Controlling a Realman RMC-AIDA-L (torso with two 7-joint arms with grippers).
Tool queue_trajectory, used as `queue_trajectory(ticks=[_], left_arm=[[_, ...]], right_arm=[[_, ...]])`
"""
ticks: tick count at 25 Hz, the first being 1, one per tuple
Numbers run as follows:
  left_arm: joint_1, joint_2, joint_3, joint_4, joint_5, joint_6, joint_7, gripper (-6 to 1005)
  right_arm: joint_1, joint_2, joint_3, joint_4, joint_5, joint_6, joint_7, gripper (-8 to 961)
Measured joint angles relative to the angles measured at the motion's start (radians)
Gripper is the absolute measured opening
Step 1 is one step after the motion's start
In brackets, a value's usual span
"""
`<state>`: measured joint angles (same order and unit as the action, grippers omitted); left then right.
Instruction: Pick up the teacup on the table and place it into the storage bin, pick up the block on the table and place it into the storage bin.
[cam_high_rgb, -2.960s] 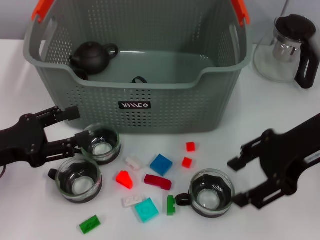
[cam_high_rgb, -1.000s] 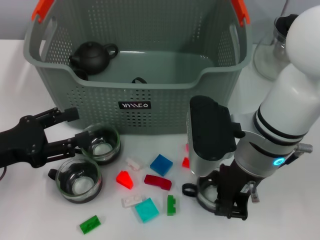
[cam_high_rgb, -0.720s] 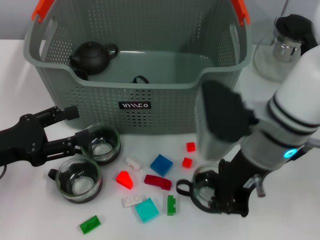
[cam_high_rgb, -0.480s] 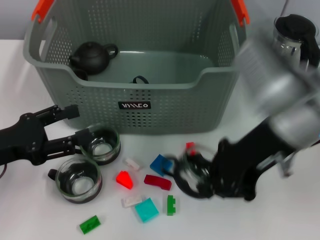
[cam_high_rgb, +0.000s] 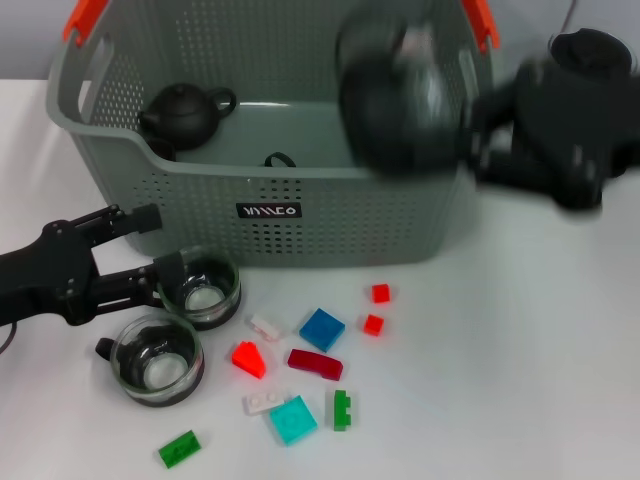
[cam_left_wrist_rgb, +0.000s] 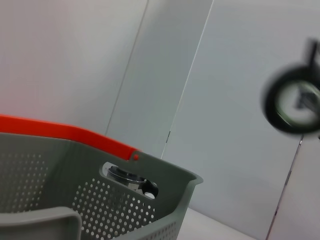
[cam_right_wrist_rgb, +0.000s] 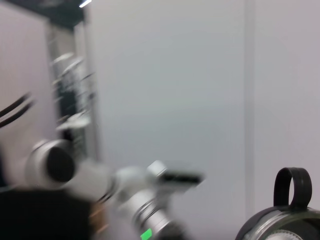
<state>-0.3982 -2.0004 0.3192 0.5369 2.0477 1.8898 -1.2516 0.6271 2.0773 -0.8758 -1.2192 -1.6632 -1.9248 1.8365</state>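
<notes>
Two teacups (cam_high_rgb: 201, 289) are left on the table below the spread-fingered left gripper (cam_high_rgb: 148, 247); a third (cam_high_rgb: 400, 90), blurred, is clasped by the right gripper (cam_high_rgb: 470, 130) above the storage bin (cam_high_rgb: 300, 215), where the teapot (cam_high_rgb: 185, 112) could be struck if dropped

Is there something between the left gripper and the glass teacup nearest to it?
Nothing visible. The left gripper is well above the nearest teacup in front of the storage bin, with one finger overlapping its rim only in the head view.
</notes>
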Motion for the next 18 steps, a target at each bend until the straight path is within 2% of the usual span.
queue_trajectory(ticks=[2,4,7,10,14,18], left_arm=[[-0.002,0.0,0.0,0.0,0.0,0.0,0.0,842],[-0.004,0.0,0.0,0.0,0.0,0.0,0.0,842],[-0.005,-0.001,0.0,0.0,0.0,0.0,0.0,842],[-0.005,-0.002,0.0,0.0,0.0,0.0,0.0,842],[-0.005,-0.003,0.0,0.0,0.0,0.0,-0.001,842],[-0.006,-0.003,0.0,0.0,0.0,0.0,-0.002,842]], right_arm=[[0.003,0.015,0.027,-0.012,0.008,0.069,0.0,55],[0.011,0.019,0.022,-0.016,0.016,0.186,0.021,55],[0.038,0.019,-0.033,-0.016,0.008,0.386,0.101,54],[0.092,0.011,-0.106,-0.016,-0.066,0.555,0.207,54],[0.237,0.006,-0.177,0.001,-0.345,0.673,0.386,55],[0.42,0.021,-0.222,0.12,-0.685,0.718,0.523,55]])
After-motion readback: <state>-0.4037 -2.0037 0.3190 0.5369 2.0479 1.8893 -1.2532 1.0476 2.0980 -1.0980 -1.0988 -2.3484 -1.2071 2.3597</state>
